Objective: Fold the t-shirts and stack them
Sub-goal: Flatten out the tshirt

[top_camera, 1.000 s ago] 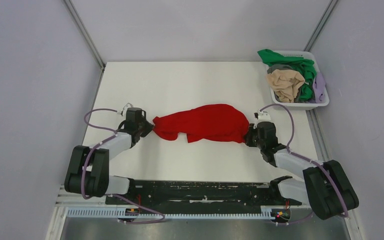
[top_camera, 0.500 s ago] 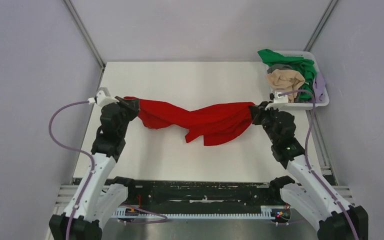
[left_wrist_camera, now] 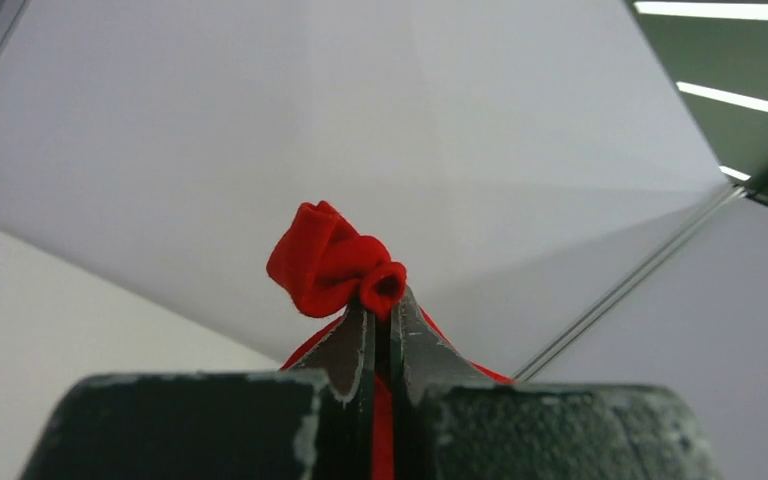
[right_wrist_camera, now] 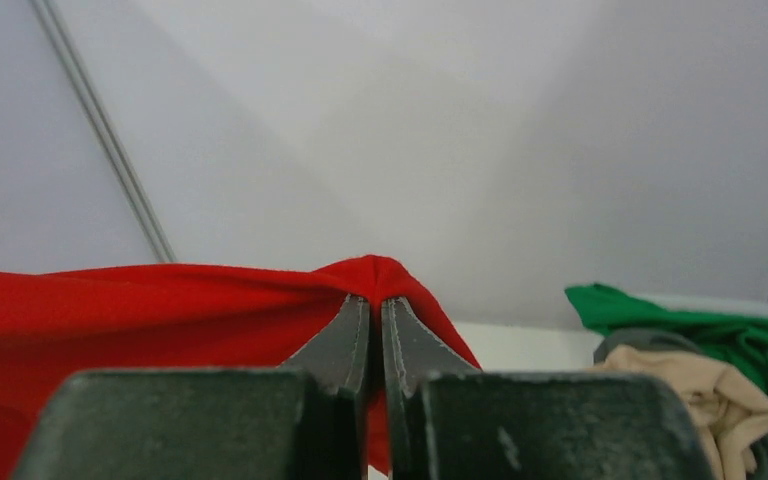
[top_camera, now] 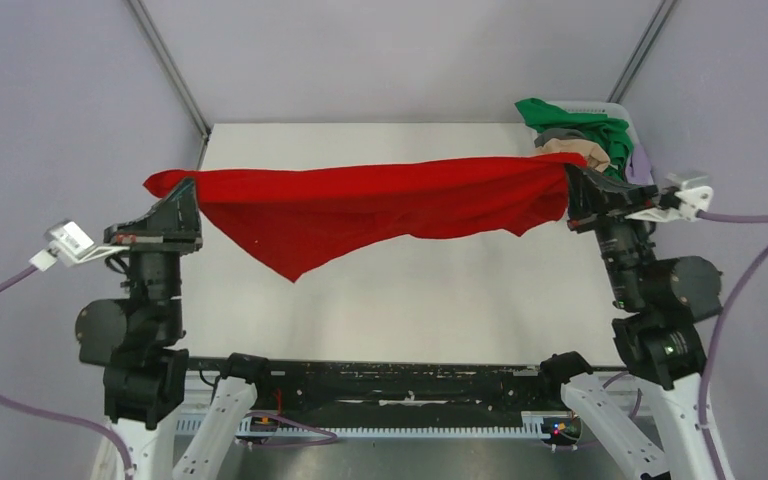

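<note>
The red t-shirt (top_camera: 360, 200) hangs stretched in the air between both grippers, high above the white table (top_camera: 410, 300), with a pointed part sagging at lower left. My left gripper (top_camera: 182, 190) is shut on its left end; a bunched red corner (left_wrist_camera: 330, 262) sticks out past the fingertips. My right gripper (top_camera: 572, 185) is shut on its right end (right_wrist_camera: 375, 275). The green (top_camera: 600, 130), beige (top_camera: 580, 148), grey and lavender (top_camera: 642, 165) shirts lie heaped at the far right.
The white slatted basket (top_camera: 615, 108) holding the other shirts stands at the table's far right corner, just behind my right gripper. Grey walls enclose the table on three sides. The black arm rail (top_camera: 400, 380) runs along the near edge.
Both arms have risen and spread apart, lifting the red shirt off the table and pulling it taut between them. It lay bunched on the table a second ago.
</note>
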Available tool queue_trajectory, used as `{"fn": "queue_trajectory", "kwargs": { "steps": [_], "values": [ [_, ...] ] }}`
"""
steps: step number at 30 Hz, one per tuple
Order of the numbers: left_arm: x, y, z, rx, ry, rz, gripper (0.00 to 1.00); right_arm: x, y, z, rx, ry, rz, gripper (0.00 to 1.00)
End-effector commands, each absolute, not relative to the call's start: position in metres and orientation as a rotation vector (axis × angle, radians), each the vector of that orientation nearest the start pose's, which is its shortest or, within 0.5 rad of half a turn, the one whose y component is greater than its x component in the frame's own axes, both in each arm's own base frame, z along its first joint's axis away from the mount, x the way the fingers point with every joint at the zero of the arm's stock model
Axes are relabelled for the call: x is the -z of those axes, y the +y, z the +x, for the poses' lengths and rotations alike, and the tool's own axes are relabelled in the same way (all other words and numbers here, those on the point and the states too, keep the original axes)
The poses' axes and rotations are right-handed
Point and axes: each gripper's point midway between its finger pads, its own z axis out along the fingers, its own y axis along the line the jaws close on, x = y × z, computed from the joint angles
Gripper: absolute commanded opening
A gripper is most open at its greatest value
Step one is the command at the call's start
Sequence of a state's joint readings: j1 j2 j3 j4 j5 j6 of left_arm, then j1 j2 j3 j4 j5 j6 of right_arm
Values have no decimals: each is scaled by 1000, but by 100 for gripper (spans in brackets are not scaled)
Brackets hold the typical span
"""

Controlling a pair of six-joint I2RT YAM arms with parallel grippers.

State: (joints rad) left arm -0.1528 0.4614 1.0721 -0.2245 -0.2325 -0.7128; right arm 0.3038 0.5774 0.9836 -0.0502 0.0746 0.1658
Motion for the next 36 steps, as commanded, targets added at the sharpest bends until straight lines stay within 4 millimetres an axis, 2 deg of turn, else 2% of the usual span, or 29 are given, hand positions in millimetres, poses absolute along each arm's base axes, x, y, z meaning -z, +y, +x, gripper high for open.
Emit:
{"fn": "queue_trajectory", "kwargs": {
  "steps": [1, 3, 6, 9, 11, 13, 15, 16, 20, 21, 22, 23, 24, 26, 27, 28, 29, 30, 31, 33, 36],
  "values": [
    [-512, -9, 162, 582, 1044, -479, 2, -498, 66, 203, -380, 1163, -79, 0],
    [-518, -7, 152, 576, 1042, -474, 2, -504, 66, 194, -397, 1147, -89, 0],
    [-515, -2, 151, 549, 1052, -493, 2, -497, 65, 195, -398, 1163, -77, 0],
    [-498, 3, 169, 512, 1101, -555, 2, -476, 64, 211, -379, 1221, -37, 0],
    [-479, 2, 190, 500, 1159, -593, 2, -456, 64, 227, -355, 1280, -17, 0],
    [-453, 0, 217, 468, 1238, -623, 3, -425, 67, 247, -341, 1361, -2, 0],
    [-415, 1, 253, 402, 1328, -681, 6, -379, 73, 272, -336, 1465, 23, 1],
    [-389, 6, 273, 351, 1371, -727, 9, -353, 78, 285, -341, 1521, 42, 1],
    [-273, 17, 352, 99, 1594, -859, 8, -236, 95, 333, -346, 1757, 114, 0],
    [-255, 16, 371, 69, 1625, -853, 8, -207, 96, 346, -319, 1828, 121, 0],
    [-234, 13, 390, 44, 1675, -839, 10, -185, 96, 361, -283, 1879, 133, 0],
    [-226, 11, 409, 37, 1691, -823, 13, -172, 96, 376, -251, 1903, 139, 0],
    [-210, 10, 428, 6, 1724, -808, 19, -162, 96, 396, -220, 1931, 146, 3],
    [-197, 11, 466, -38, 1756, -766, 40, -152, 99, 432, -171, 1976, 136, 12],
    [-195, 9, 488, -32, 1785, -757, 45, -150, 101, 447, -150, 1988, 132, 22],
    [-187, 8, 503, -31, 1834, -751, 56, -150, 102, 462, -130, 1999, 142, 32],
    [-182, 7, 515, -28, 1869, -754, 79, -155, 102, 474, -116, 1999, 153, 41],
    [-179, 5, 526, -28, 1900, -755, 99, -159, 101, 481, -99, 1995, 166, 58],
    [-177, 2, 531, -24, 1929, -746, 100, -163, 98, 485, -74, 1998, 176, 96],
    [-186, -5, 539, 14, 1951, -715, 100, -172, 87, 485, -12, 1995, 207, 98],
    [-202, -15, 527, 82, 1966, -702, 100, -184, 70, 469, 39, 1965, 273, 98]
  ]
}}
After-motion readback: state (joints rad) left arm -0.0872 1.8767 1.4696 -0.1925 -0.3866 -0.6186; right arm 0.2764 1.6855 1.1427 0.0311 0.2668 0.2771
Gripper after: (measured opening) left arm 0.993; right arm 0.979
